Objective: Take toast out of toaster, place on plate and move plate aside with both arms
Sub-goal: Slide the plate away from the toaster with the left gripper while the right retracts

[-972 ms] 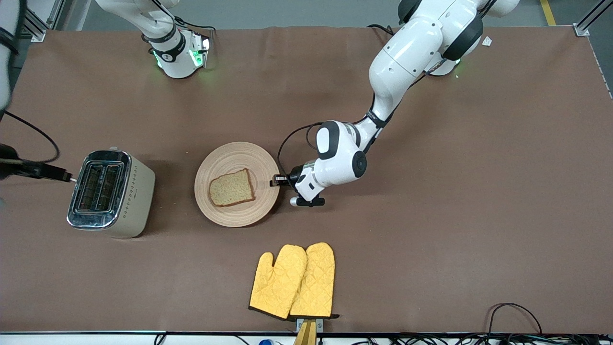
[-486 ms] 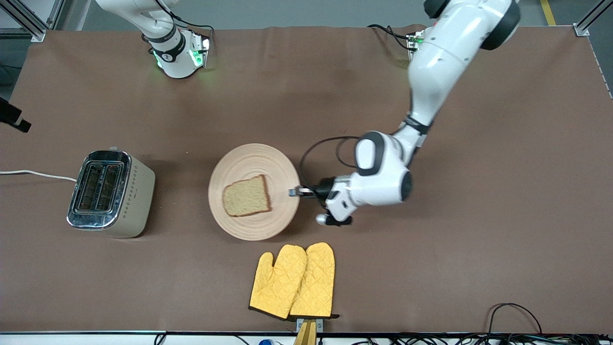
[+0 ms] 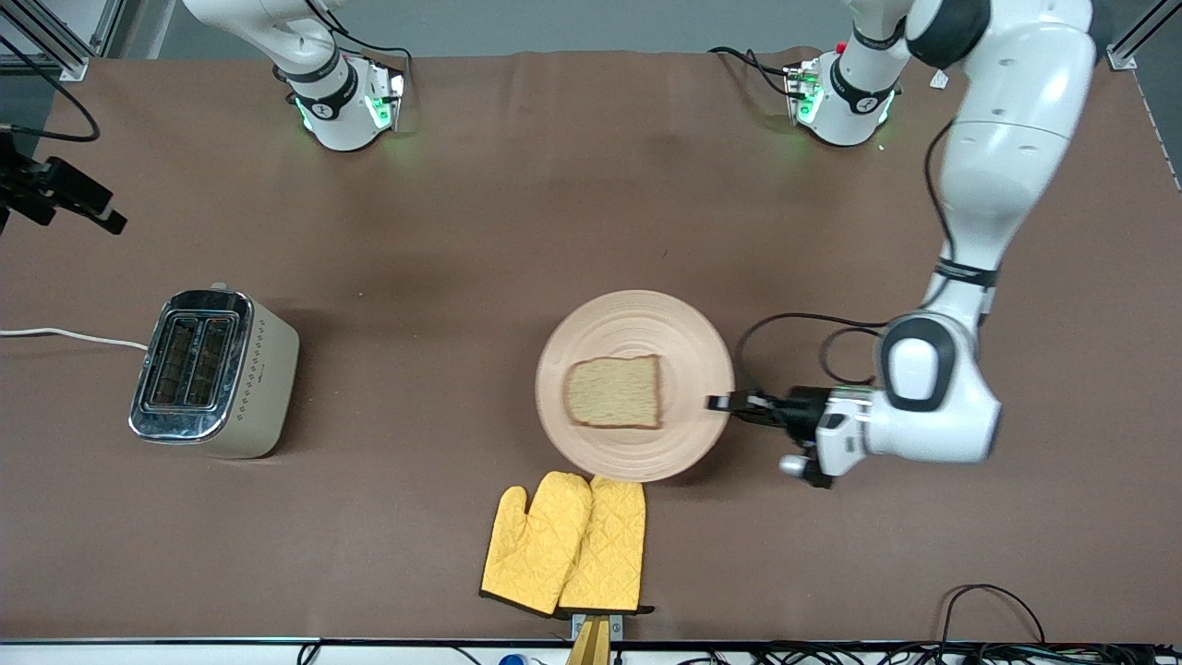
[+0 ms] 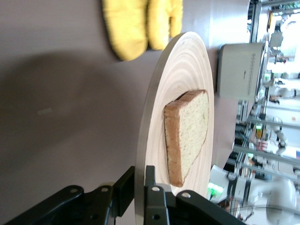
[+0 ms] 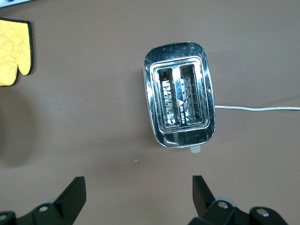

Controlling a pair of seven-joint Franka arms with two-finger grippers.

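The plate [image 3: 637, 319] is held up over the brown table, farther from the front camera than the mitts. The toast [image 3: 614, 392] lies flat in its middle. My left gripper [image 3: 725, 403] is shut on the plate's rim at the side toward the left arm's end of the table. In the left wrist view the left gripper [image 4: 139, 176] has one finger under the rim and one on top, with the plate [image 4: 173, 75] and the toast [image 4: 192, 126] past them. My right gripper [image 5: 139, 187] is open and empty, high over the table beside the toaster.
A chrome-topped toaster [image 3: 212, 369] with two empty slots stands toward the right arm's end; it also shows in the right wrist view [image 5: 180, 108]. Its white cord [image 3: 65, 335] runs off the table. Two yellow oven mitts [image 3: 568, 543] lie by the near edge.
My left gripper has carried the plate with the toast toward the left arm's end of the table and slightly nearer the front camera. The right arm has shifted at the table's edge.
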